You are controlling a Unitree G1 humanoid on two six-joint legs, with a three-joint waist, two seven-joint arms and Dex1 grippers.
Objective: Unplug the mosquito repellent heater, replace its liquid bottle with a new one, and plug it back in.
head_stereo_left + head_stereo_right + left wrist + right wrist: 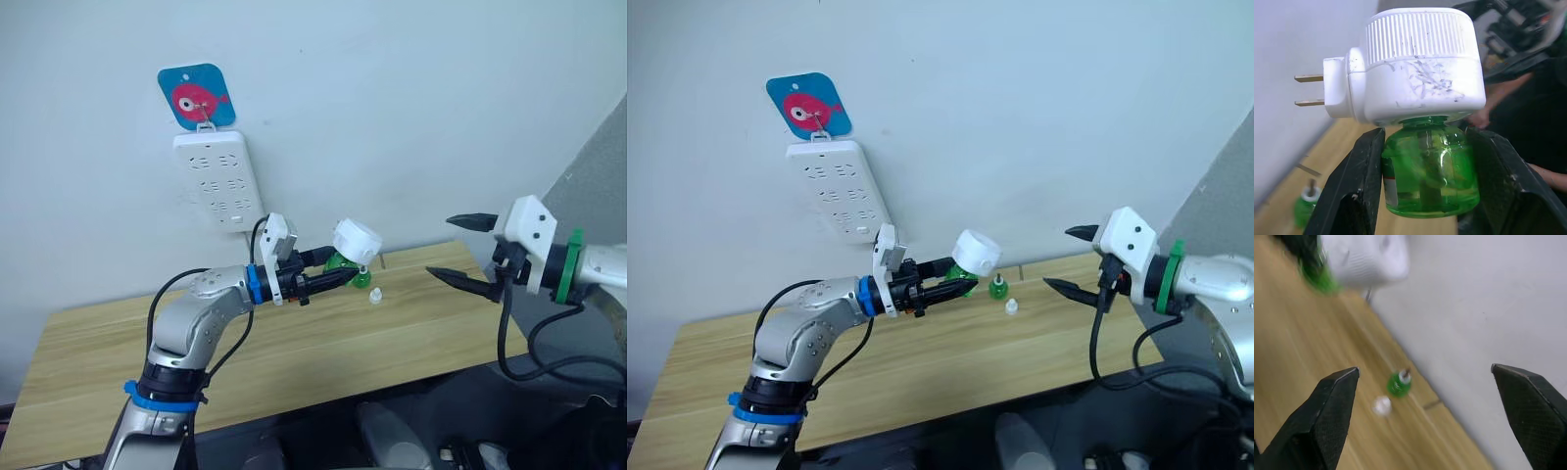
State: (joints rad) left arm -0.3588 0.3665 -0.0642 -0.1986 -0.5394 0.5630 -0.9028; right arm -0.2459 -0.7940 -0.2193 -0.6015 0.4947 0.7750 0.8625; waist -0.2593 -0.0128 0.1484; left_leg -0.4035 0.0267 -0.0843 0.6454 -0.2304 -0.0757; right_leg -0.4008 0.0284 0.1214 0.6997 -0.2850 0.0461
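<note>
The white mosquito repellent heater (pixel 1415 73) hangs in the air above the table, its two metal prongs (pixel 1309 90) free and pointing toward the wall. A green liquid bottle (pixel 1430 166) is screwed in under it. My left gripper (pixel 338 266) is shut on that bottle, one finger on each side. A second green bottle (pixel 998 287) stands uncapped on the table just beyond, with a small white cap (pixel 1012 306) lying beside it. My right gripper (pixel 441 247) hovers wide open to the right of these, holding nothing.
A white power strip (pixel 217 181) hangs on the wall from a blue fish hook (pixel 198 96), up and left of the heater. The wooden table (pixel 118 352) runs along the wall. Black cables and dark clutter lie below its front edge.
</note>
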